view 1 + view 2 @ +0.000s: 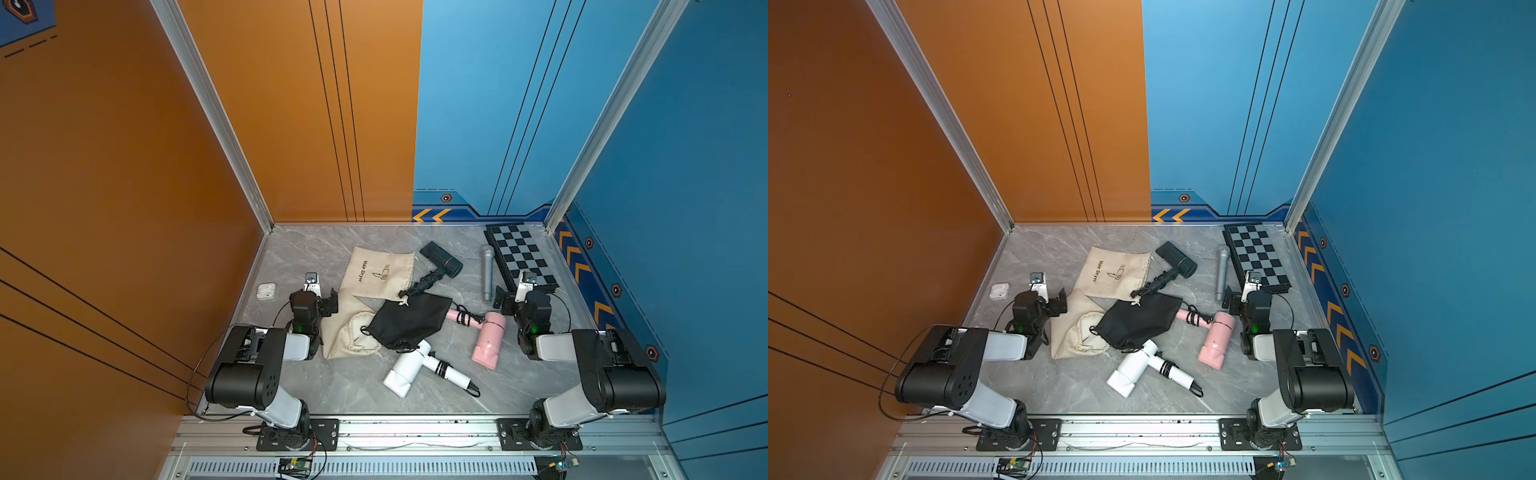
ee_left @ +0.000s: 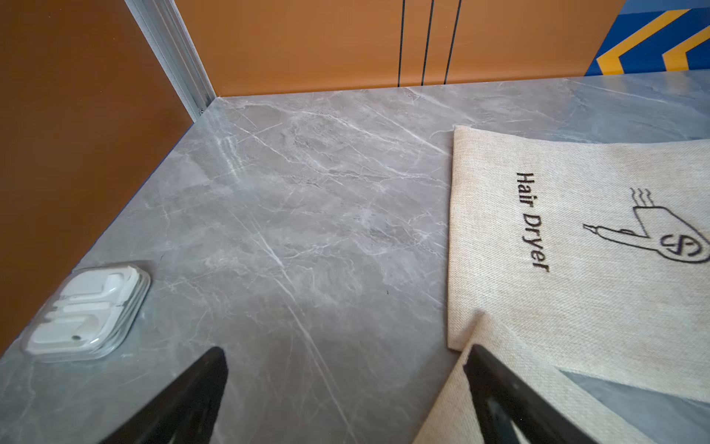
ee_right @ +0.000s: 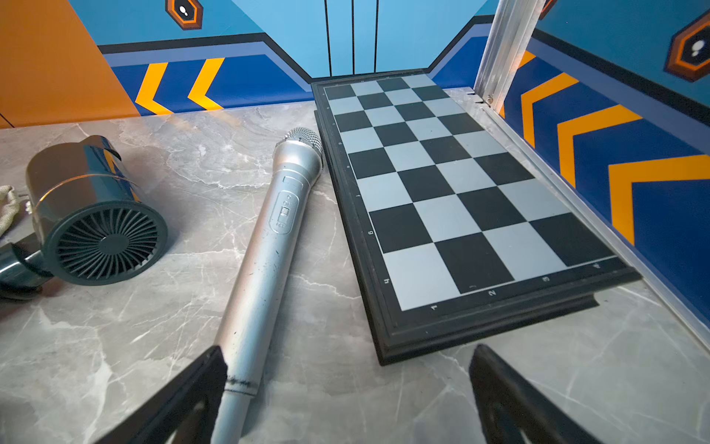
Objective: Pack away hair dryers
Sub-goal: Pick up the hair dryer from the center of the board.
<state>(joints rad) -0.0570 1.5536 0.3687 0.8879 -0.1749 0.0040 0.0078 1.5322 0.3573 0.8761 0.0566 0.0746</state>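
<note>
Currently wide open at the left hand (image 2: 345, 369), nothing gripped, low over bare worktop (image 2: 307, 211) just beside the beige bag printed "Hair Dryer" (image 2: 576, 230), with one fingertip above a second beige bag (image 1: 349, 332). Likewise wide open at the right hand (image 3: 347, 365), nothing gripped, one fingertip right by the tail of the grey microphone (image 3: 269, 238), contact impossible to tell, and near the chessboard (image 3: 442, 192). Loose on the worktop in both top views, all three: white hair dryer (image 1: 409, 365) nearest the robot, one end of its barrel against the black bag (image 1: 409, 320); pink hair dryer (image 1: 490, 336) close to the right arm, handle tip at that bag's edge; black hair dryer (image 1: 442, 262) farther back, handle end reaching the printed bag's corner. Black cord wound round each handle. Over by the left wall, a white earbud case (image 1: 266, 291)
</note>
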